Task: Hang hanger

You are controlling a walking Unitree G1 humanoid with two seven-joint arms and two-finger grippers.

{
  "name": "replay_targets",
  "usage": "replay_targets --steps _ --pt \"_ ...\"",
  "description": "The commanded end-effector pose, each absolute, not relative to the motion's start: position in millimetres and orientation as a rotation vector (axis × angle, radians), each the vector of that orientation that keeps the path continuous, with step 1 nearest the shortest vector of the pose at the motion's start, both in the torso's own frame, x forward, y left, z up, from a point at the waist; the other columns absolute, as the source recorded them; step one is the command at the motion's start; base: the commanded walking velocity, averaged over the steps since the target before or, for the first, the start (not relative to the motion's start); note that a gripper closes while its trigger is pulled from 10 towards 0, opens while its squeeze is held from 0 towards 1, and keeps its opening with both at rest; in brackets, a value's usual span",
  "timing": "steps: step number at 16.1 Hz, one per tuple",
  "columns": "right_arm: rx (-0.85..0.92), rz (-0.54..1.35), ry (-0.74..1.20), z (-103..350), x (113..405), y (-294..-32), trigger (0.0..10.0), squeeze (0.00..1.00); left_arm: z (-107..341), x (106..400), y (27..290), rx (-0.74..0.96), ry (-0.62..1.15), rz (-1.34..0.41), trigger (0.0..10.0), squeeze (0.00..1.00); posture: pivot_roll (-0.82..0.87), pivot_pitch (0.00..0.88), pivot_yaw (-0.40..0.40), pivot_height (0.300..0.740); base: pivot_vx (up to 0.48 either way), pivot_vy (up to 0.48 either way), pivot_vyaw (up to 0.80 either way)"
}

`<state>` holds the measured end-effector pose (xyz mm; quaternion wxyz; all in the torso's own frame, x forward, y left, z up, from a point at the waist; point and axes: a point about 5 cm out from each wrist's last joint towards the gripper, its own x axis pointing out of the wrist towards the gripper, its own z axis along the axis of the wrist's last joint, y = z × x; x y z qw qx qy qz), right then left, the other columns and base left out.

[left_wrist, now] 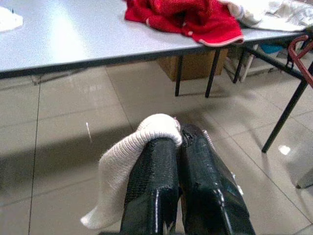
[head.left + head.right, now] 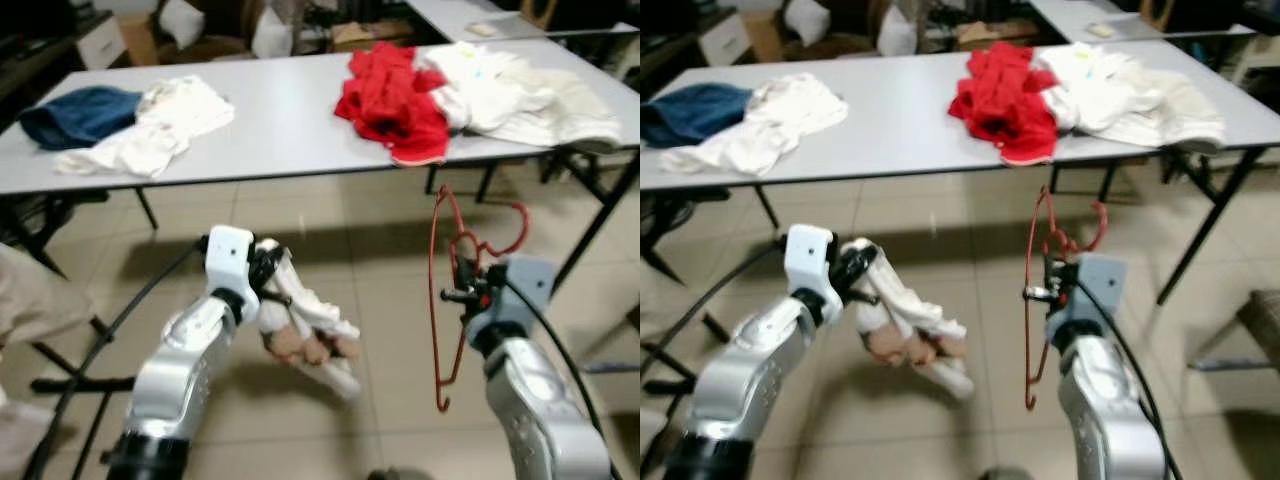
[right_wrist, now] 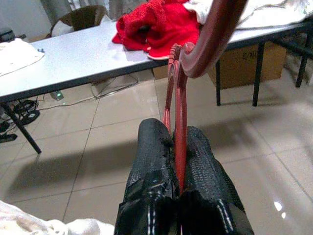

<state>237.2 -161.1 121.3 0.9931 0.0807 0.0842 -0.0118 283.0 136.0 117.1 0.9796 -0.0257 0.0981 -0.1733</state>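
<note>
My right gripper [image 2: 463,283] is shut on a red wire hanger [image 2: 440,300], held upright above the tiled floor, hook end up; the wrist view shows the red wire [image 3: 180,132] pinched between the black fingers [image 3: 151,156]. My left gripper [image 2: 272,285] is shut on a white knitted garment [image 2: 305,335] with brown patches, which droops below it; in the left wrist view the white cloth [image 1: 122,166] wraps over the fingers [image 1: 156,186]. The two grippers are level, well apart, in front of the grey table [image 2: 290,130].
On the table lie a red garment [image 2: 390,95], white clothes [image 2: 520,90] at the right, a white piece [image 2: 150,125] and a blue one [image 2: 75,112] at the left. Black table legs [image 2: 590,230] stand right. A cardboard box [image 3: 244,61] sits under the table.
</note>
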Motion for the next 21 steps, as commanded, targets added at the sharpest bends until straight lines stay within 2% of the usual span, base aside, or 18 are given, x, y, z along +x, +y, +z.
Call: replay_targets --steps 1,9,12,14,21 --pt "0.148 -0.029 0.150 127.1 238.5 -162.4 10.0 0.00 124.3 284.1 135.4 -0.048 0.179 -0.349 10.0 0.00 -0.14 0.000 0.066 0.740 0.000 0.000 0.00" --pt "0.158 0.017 0.160 133.3 240.7 -157.0 10.0 0.00 136.3 289.2 135.3 -0.021 0.145 -0.363 10.0 0.00 -0.14 0.000 0.067 0.740 0.000 0.000 0.00" --pt "0.161 0.037 0.164 135.1 241.9 -155.1 10.0 0.00 139.6 290.0 133.7 -0.022 0.135 -0.373 10.0 0.00 -0.14 0.000 0.066 0.740 0.299 0.000 0.00" --pt "0.159 0.037 0.158 136.2 243.1 -155.1 10.0 0.00 141.0 291.1 132.9 -0.023 0.129 -0.376 10.0 0.00 -0.14 0.000 0.066 0.740 0.309 0.000 -0.80" --pt "0.153 0.042 0.158 136.7 245.1 -155.6 10.0 0.00 145.4 292.7 130.5 -0.029 0.112 -0.390 10.0 0.00 -0.14 0.000 0.062 0.740 0.349 0.000 0.00"
